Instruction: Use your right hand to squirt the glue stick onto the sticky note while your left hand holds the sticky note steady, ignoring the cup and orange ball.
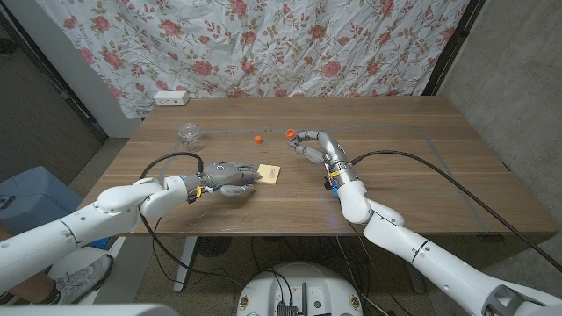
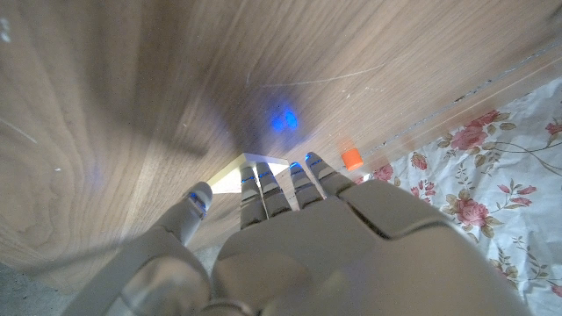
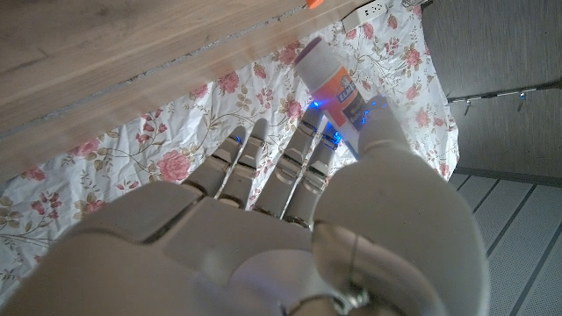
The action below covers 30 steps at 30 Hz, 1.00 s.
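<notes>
Yellow note on wooden bench, left edge under left hand fingers. Beyond note, right hand raised, fingers wrapped around glue. Farther beyond: cup, ball.

Open tabletop btwn right hand and sticky note, note at approx 8 o'clock from that hand; nothing lies in that gap. Left hand covers note's 9 o'clock edge, so the way in is from 3 o'clock. Orange ball sits near, at 12 o'clock of note. Cup at 10 o'clock, well apart. Power strip at far edge.
</notes>
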{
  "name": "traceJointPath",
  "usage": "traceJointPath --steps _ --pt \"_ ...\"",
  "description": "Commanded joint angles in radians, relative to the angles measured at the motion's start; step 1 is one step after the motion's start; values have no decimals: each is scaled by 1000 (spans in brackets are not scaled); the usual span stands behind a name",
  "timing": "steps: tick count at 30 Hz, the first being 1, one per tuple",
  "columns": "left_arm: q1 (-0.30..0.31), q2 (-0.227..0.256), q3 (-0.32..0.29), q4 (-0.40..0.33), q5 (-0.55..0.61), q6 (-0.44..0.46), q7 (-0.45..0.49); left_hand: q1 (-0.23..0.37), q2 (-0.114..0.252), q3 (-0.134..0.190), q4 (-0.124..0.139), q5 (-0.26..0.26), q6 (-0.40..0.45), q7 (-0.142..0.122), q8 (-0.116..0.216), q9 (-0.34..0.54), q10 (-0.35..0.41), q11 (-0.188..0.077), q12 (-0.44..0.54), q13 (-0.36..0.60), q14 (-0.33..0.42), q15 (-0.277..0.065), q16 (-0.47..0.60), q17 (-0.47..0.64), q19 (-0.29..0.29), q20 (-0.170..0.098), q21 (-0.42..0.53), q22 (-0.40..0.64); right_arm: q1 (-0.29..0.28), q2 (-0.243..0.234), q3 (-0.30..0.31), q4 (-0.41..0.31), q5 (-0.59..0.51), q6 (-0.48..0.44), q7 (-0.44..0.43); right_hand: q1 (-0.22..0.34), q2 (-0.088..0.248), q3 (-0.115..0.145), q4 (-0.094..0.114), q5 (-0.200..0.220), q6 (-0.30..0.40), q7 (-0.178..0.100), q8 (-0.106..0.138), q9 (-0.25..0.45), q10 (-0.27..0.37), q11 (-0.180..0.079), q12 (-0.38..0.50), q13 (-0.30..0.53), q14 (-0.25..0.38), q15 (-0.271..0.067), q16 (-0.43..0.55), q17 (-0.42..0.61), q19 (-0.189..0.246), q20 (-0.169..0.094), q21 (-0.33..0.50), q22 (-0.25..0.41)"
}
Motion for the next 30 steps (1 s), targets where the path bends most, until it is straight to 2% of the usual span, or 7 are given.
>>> traceJointPath --steps 1,12,30 --pt "14 10 -6 -17 0 12 -4 6 96 7 -4 1 14 3 6 6 12 2 3 4 13 -132 6 -1 13 -133 8 2 6 7 -20 6 -1 0 26 2 6 -2 7 8 9 0 3 4 6 -4 2 5 11 -138 6 2 4 -1 1 3" --pt "22 15 -9 -26 0 20 -7 9 96 10 -11 1 19 5 4 6 16 4 0 4 15 -131 4 -3 14 -132 8 1 14 14 -43 25 8 8 59 -6 10 -5 17 9 14 0 4 6 11 -4 3 5 13 -135 7 1 3 -1 1 3" --pt "25 13 -10 -39 9 32 -14 12 99 9 -17 -1 23 7 1 7 23 6 -1 3 16 -129 3 -1 15 -130 8 1 35 53 -70 76 13 32 56 -9 17 -7 23 10 16 0 3 6 14 -4 3 5 11 -136 8 2 2 -6 0 4"
